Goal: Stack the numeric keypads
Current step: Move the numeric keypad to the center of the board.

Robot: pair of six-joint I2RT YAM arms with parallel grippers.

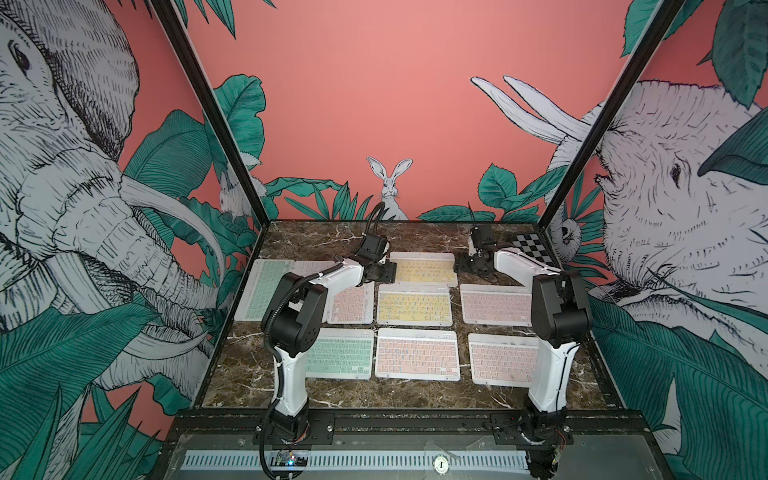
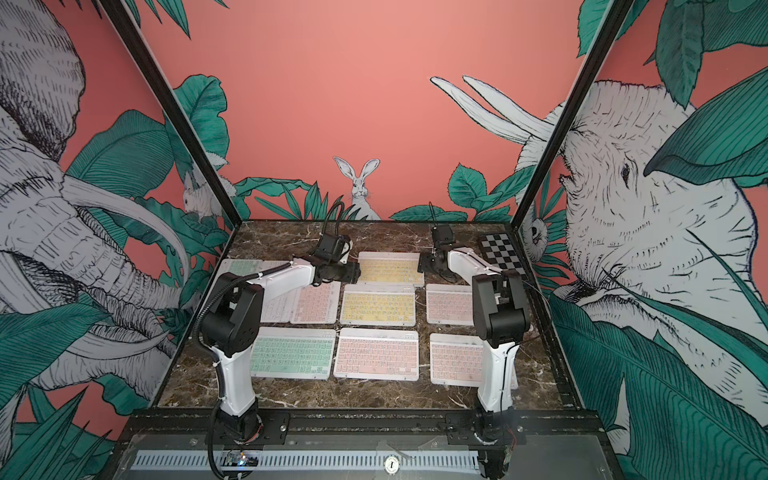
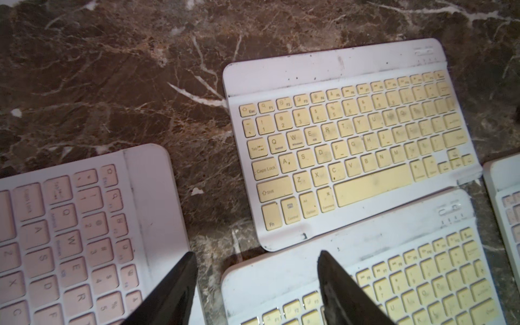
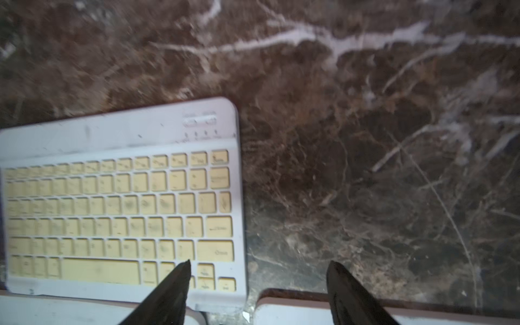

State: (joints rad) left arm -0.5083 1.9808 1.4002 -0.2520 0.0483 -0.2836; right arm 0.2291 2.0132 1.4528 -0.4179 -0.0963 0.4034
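Several keyboards lie flat in rows on the marble table (image 1: 415,237). A yellow one (image 1: 422,270) lies at the back, with another yellow one (image 1: 414,307) in front of it. Pink (image 1: 417,354) and mint (image 1: 340,353) ones lie near the front. My left gripper (image 3: 257,260) is open and empty. It hovers over the corner of the nearer yellow keyboard (image 3: 365,281), beside a pink keyboard (image 3: 70,239). My right gripper (image 4: 259,264) is open and empty above the corner of the far yellow keyboard (image 4: 118,208). Both grippers (image 1: 384,272) (image 1: 469,266) flank that far keyboard.
A black-and-white checkered board (image 1: 530,245) lies at the back right corner. Printed walls and black frame posts close in the table's left, right and back. More pink keyboards (image 1: 494,307) lie on the right, partly hidden by the right arm (image 1: 557,316).
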